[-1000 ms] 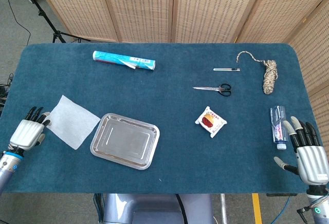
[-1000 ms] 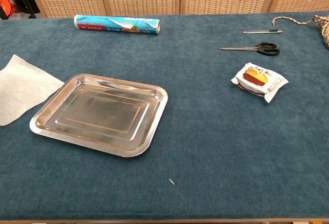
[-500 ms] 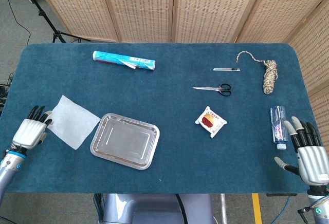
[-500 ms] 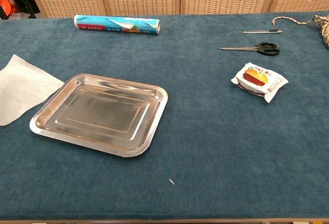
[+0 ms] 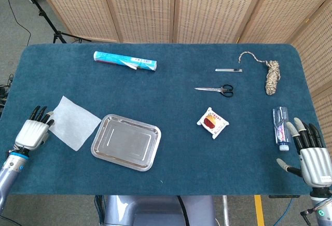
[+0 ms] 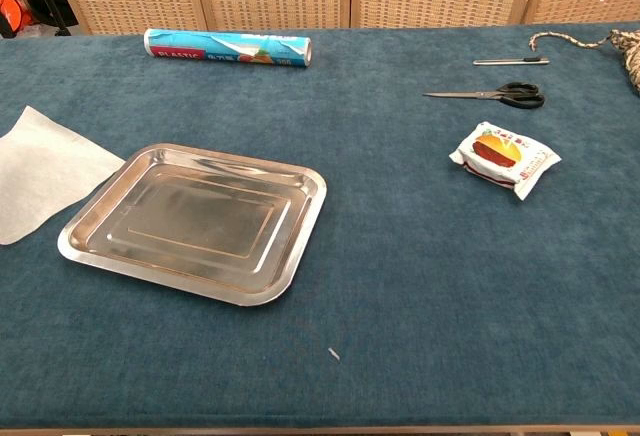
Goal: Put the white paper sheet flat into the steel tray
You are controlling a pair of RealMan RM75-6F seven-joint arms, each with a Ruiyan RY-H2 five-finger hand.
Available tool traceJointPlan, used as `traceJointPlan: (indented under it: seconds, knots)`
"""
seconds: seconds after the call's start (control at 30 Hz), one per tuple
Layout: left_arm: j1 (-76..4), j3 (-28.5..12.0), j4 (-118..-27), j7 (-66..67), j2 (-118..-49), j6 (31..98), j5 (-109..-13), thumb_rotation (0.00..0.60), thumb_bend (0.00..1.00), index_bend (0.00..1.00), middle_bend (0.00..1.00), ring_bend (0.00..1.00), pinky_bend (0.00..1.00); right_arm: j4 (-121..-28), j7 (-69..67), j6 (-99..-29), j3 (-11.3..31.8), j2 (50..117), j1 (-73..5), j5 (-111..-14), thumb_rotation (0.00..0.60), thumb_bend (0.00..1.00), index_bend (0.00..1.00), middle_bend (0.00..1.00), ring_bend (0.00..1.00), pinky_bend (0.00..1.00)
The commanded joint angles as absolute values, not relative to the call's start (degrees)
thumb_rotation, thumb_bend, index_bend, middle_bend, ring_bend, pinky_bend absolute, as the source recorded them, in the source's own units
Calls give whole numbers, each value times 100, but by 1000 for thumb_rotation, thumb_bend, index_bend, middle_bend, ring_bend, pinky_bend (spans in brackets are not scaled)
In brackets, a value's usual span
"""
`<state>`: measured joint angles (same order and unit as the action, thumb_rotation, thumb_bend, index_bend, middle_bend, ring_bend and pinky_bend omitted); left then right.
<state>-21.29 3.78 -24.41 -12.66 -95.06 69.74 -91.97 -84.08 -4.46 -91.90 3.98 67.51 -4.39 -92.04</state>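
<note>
We logged the left hand [image 5: 32, 131] low at the left edge of the table [image 5: 171, 153], back of the hand up, fingers pointing away from the robot and lying close together. Its fingertips [image 5: 40, 113] sat just beside the left corner of the paper sheet [image 5: 74, 122]; we could not tell whether they touched it. It held nothing. The sheet lay flat on the cloth, left of the steel tray [image 5: 126, 142], its right corner just beside the tray rim, not inside it. The tray held nothing.

We noted the right hand [image 5: 310, 156] at the right front corner, back up, fingers spread apart and extended, thumb out to the side, gripping nothing. A small bottle [image 5: 280, 127] lay just left of its fingers.

Elsewhere: a wrap roll [image 5: 125, 62], scissors [image 5: 215, 89], a snack packet [image 5: 213, 123], a twine bundle [image 5: 271, 75].

The chest view showed neither hand.
</note>
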Motion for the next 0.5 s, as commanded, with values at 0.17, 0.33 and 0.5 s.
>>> traceJointPlan:
  seconds: [0.17, 0.33, 0.5]
  knots:
    - [-2116, 364, -2255, -1180, -9653, 7031, -9178, 600, 363, 430, 250, 45, 62, -8430, -411, -9180, 397, 6748, -433, -9188, 600, 0, 1, 0, 0, 0]
    - [-2116, 364, -2138, -1147, -9738, 7019, -9169, 600, 364, 435, 255, 45, 62, -8444, -404, -9179, 400, 6744, -428, -9177, 600, 0, 1, 0, 0, 0]
    - [-2112, 347, -2025, -1155, -9825, 6990, -9138, 600, 365, 452, 267, 45, 62, -8449, -402, -9182, 398, 6743, -428, -9185, 600, 0, 1, 0, 0, 0]
